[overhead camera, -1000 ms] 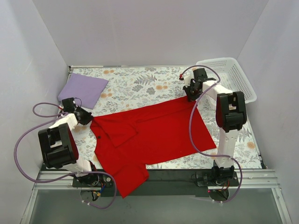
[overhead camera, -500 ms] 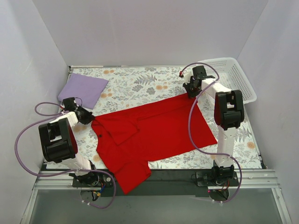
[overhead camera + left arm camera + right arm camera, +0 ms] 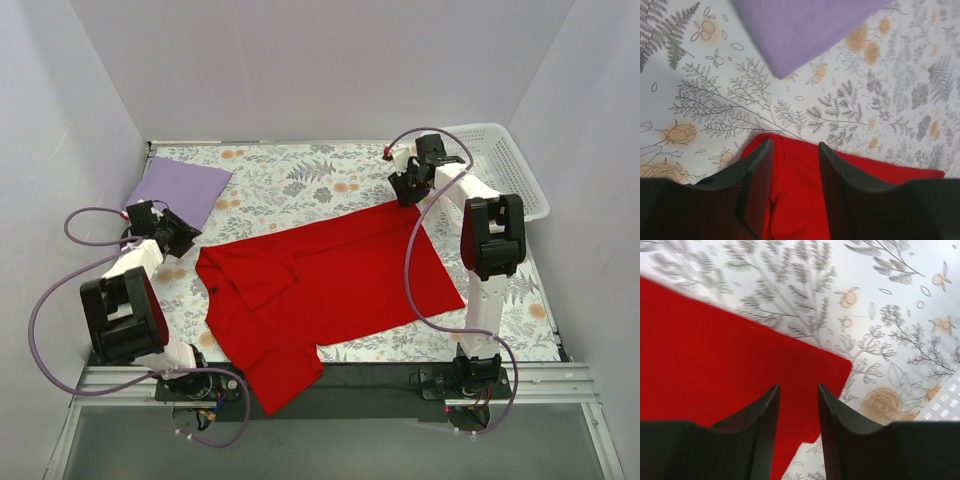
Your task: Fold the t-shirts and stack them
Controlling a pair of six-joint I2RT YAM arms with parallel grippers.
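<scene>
The red t-shirt (image 3: 330, 280) lies spread across the flowered table, one part hanging over the near edge. The folded lilac t-shirt (image 3: 178, 192) lies at the far left. My left gripper (image 3: 183, 240) is open and empty above the red shirt's left corner (image 3: 795, 200); the lilac shirt (image 3: 800, 30) shows beyond it. My right gripper (image 3: 405, 193) is open and empty above the red shirt's far right corner (image 3: 740, 365).
A white lattice basket (image 3: 500, 165) stands at the far right, its corner also in the right wrist view (image 3: 947, 402). The flowered tablecloth (image 3: 300, 175) covers the table. White walls close in on three sides.
Both grippers have let go of the red shirt and lifted off it. Both have drawn back towards the far side. The shirt has settled flat.
</scene>
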